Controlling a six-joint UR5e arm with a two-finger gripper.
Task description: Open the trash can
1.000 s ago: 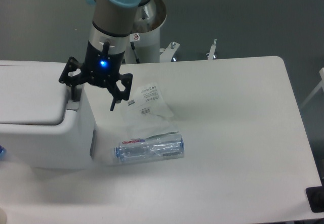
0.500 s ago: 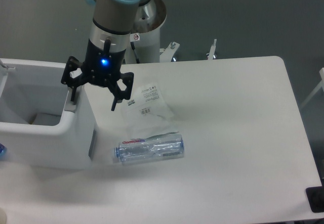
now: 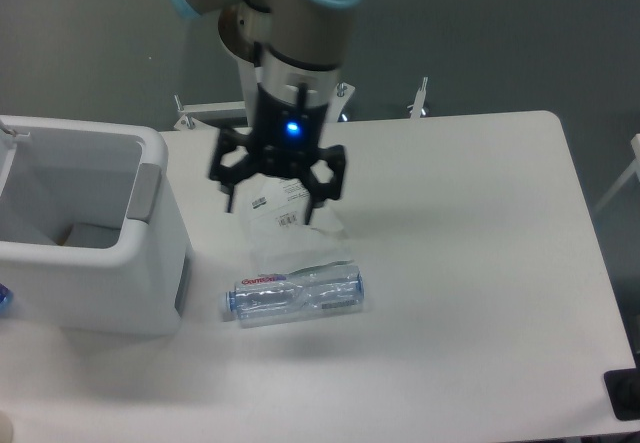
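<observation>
White bin stands open, gripper over the bag

One bin [image 3: 150, 263] sits at the table's [image 3: 470, 263] left edge, lid off its mouth, interior showing. One gripper [image 3: 270, 210] hangs over one clear bag [image 3: 295, 213], fingers spread and empty. One bottle [image 3: 295, 296] lies on its side just right of the bin.
</observation>
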